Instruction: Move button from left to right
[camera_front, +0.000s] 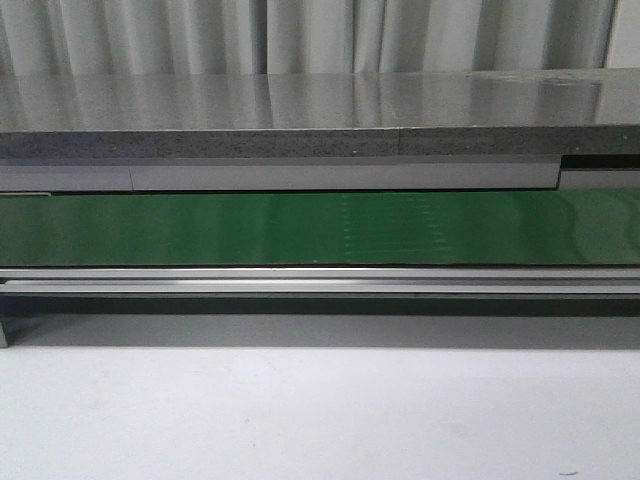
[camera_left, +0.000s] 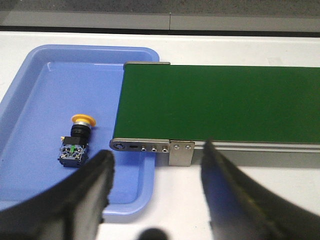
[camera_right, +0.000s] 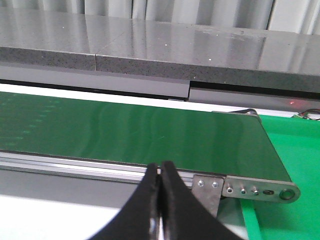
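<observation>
You see the small push-button switch with its round yellow-orange cap and black boxy body lying on its side in the shallow light-blue plastic tray, near the tray's middle and just beside the left end of the long green conveyor belt, not touching it. The tray sits on the white counter with the belt's metal end bracket reaching over its right rim. Your left gripper hovers above the tray's near right corner and the belt end, its black fingers spread wide apart with nothing between them. Your right gripper hangs near the belt's right end, its dark fingers pressed together and holding nothing. Past that end you see a green bin. In the front view the belt runs across the whole width, bare, with a grey stone-like ledge behind it and neither arm showing.
</observation>
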